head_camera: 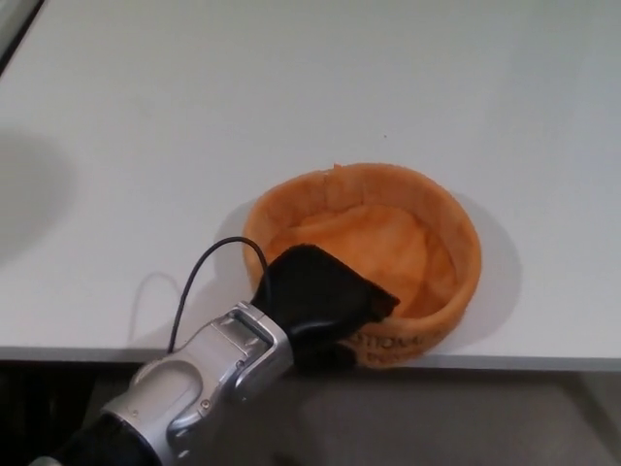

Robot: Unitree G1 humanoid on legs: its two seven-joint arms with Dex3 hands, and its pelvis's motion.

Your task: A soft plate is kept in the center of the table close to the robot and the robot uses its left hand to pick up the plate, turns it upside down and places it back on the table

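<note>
The soft orange plate (388,248), a round fabric dish with a raised rim, sits hollow side up at the near edge of the white table (194,116). Black lettering runs along its front rim. My left hand (320,303) comes in from the lower left and is shut on the plate's near-left rim, with a fingertip (383,303) reaching inside the hollow. The plate's near-left part is hidden under the hand. The right hand does not show.
The table's front edge (146,354) runs just below the plate, with dark floor beneath it. A thin black cable (199,272) loops up from my left wrist over the tabletop. A dark strip marks the table's far left corner (15,24).
</note>
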